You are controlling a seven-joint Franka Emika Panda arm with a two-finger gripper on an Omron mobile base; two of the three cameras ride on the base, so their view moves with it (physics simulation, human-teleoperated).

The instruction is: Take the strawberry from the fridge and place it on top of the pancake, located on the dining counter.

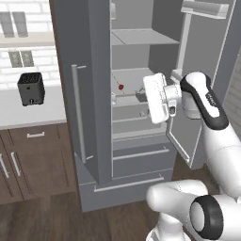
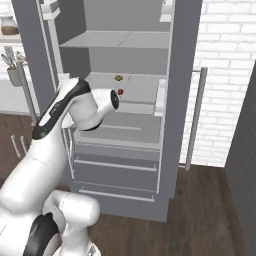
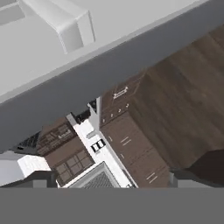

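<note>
The fridge (image 1: 89, 70) stands with both its doors swung open. On a middle shelf lies the strawberry (image 1: 121, 86), tiny and red, seen again as the strawberry (image 2: 120, 92) just past the end of my arm. My gripper (image 1: 141, 104) is in front of the opening, a little right of and below the berry, not touching it. In the hand view my gripper (image 3: 119, 176) is open, its dark fingertips (image 3: 41, 178) far apart with nothing between them. The pancake and the dining counter are out of view.
A small yellowish-brown round item (image 2: 118, 78) lies on the shelf behind the berry. The open right door (image 1: 195, 132) hangs close to my arm's right. A black toaster (image 1: 31, 88) sits on the wall counter (image 1: 28, 115) left of the fridge, above dark cabinets.
</note>
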